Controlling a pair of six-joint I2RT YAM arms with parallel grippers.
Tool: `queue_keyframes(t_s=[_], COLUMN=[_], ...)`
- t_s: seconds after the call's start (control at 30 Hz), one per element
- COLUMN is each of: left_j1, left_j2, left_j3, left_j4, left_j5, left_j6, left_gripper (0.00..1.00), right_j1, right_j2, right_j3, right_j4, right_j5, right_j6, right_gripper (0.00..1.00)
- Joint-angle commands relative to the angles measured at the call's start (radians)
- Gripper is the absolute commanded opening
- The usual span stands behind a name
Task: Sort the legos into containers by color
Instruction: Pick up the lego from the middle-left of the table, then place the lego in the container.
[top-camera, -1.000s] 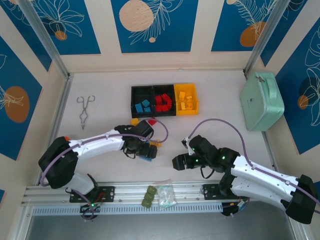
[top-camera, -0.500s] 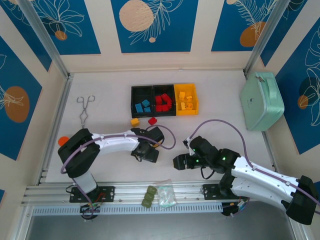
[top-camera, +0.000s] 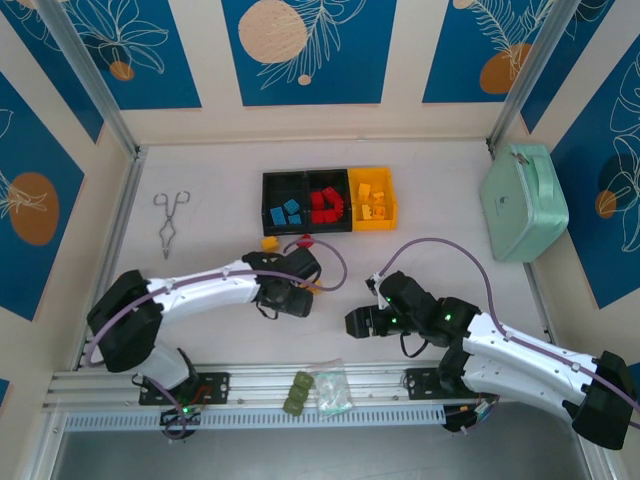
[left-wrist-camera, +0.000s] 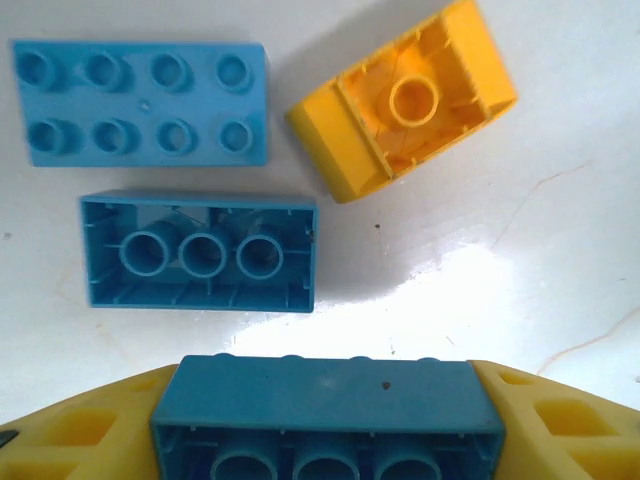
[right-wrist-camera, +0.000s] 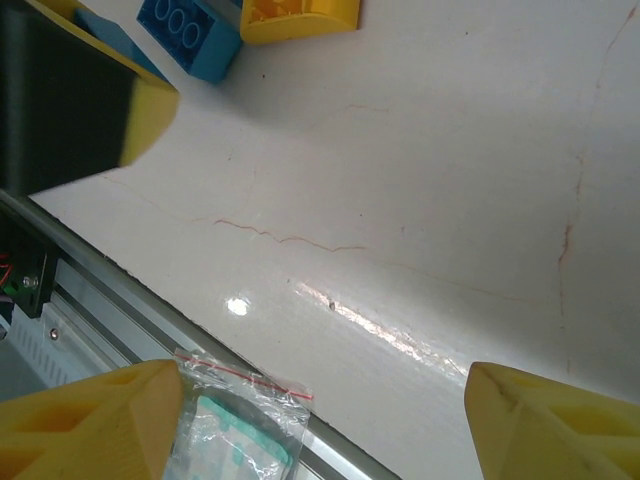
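The containers (top-camera: 305, 174) sit behind two loose legos (top-camera: 270, 242), forceps (top-camera: 171, 222) to their left, a case (top-camera: 523, 200) to their right.

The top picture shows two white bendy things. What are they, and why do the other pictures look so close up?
Those are two robot arms, filmed from overhead. Each ends in a gripper with two yellow fingers, and a small camera on each wrist takes the close-ups. The left gripper is clamped on a blue brick; a yellow brick lies near it. The right gripper is open and empty. On the table sit three bins of sorted bricks, a mint-green case and metal tongs.
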Motion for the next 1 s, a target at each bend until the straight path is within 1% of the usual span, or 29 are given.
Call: queue_keyframes(t_s=[0.0,0.2,0.27,0.4,0.6,0.73,0.83,0.97], left_j1=[0.055,0.173,0.217,0.282,0.352,0.398,0.426,0.45], left_j2=[-0.049,-0.061,-0.049,0.004,0.131,0.25,0.349,0.454], left_j3=[0.037,0.119,0.151,0.225,0.381,0.517,0.61,0.717], left_j4=[-0.046,-0.036,-0.022,-0.006,0.006,-0.022,-0.042,-0.043], left_j5=[-0.013,0.011,0.028,0.036,0.029,0.019,-0.021,-0.032], left_j6=[0.008,0.06,0.068,0.093,0.128,0.164,0.177,0.171], left_gripper=[0.57,0.57,0.57,0.57,0.57,0.57,0.56,0.55], right_j1=[-0.015,-0.067,-0.088,-0.095,-0.113,-0.115,-0.117,-0.116], right_j2=[-0.013,0.001,0.026,0.075,0.177,0.229,0.247,0.248], right_j3=[0.023,0.048,0.065,0.086,0.148,0.178,0.192,0.191], right_j4=[0.023,0.068,0.07,0.118,0.175,0.202,0.202,0.204], right_j5=[-0.005,-0.025,-0.026,-0.024,-0.007,-0.02,-0.019,-0.024], right_j6=[-0.012,-0.03,-0.021,-0.011,-0.015,-0.029,-0.024,-0.012], right_gripper=[0.75,0.75,0.75,0.75,0.75,0.74,0.74,0.74])
